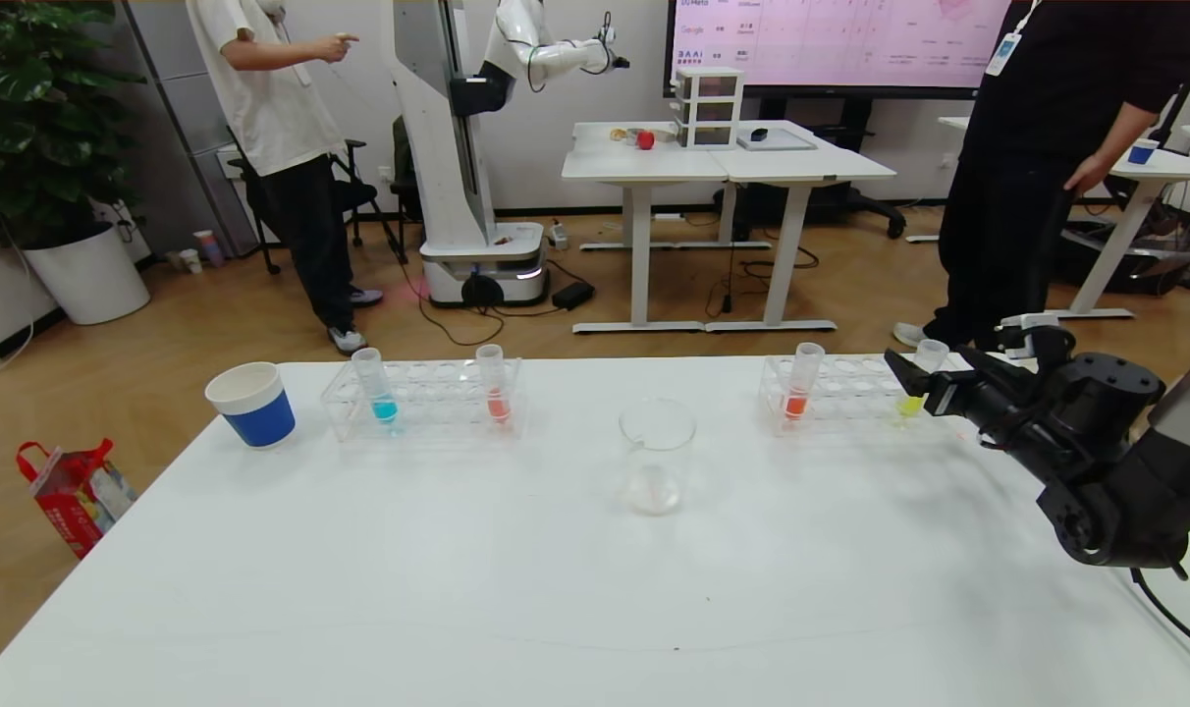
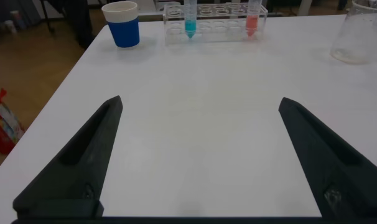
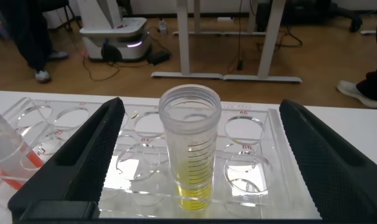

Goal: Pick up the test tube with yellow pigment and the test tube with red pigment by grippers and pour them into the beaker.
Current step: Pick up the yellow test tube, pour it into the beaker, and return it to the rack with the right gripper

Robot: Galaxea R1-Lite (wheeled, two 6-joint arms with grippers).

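the yellow tube [image 1: 917, 385] stands upright in the right-hand rack [image 1: 840, 395], long axis vertical, open mouth up, a little yellow liquid pooled in its conical bottom. the right gripper [image 1: 911, 377] has its jaws wide, one finger on each side of the tube and neither touching it; in the right wrist view the yellow tube [image 3: 190, 144] sits midway between the two black fingers [image 3: 83, 163] with clear gaps either side. from the head view the near finger crosses in front of the tube's lower half, so part of it is hidden.

further left in the same rack an orange-red tube [image 1: 802, 381] stands upright. the left rack [image 1: 423, 399] holds the red tube [image 1: 493, 384] and a blue tube [image 1: 376, 385], both upright too. the beaker [image 1: 656, 455] stands on the white table [image 1: 516, 589] between the racks, nearer the robot, lip hard to make out. a blue paper cup [image 1: 251, 404] sits left of the left rack.

the left gripper [image 2: 198, 162] hovers low over bare table, well short of its rack, jaws wide apart; the arm itself is out of the head view.
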